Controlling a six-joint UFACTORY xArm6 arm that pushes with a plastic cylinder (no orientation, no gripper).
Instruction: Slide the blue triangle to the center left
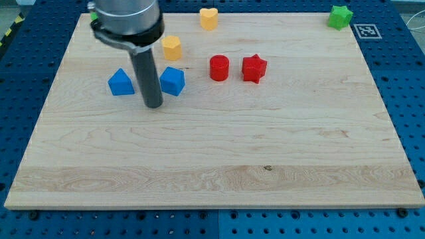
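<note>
Blue triangle (121, 83) sitting upper left of board centre. Just right of it, my tip (153, 105), bare rod with no jaws to open or close, seemingly placed to push leftward; blue cube (172, 81) beyond.

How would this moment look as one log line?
my tip between blue triangle and blue cube | triangle upper left | not centre-left yet

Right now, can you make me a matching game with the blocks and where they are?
Things:
1. green star
2. blue triangle
3. red star
4. yellow heart

Places:
A. just left of my tip
B. board's top right corner
C. right of the red cylinder
D. top edge, near the middle

Pairs: 1-B, 2-A, 3-C, 4-D
</note>
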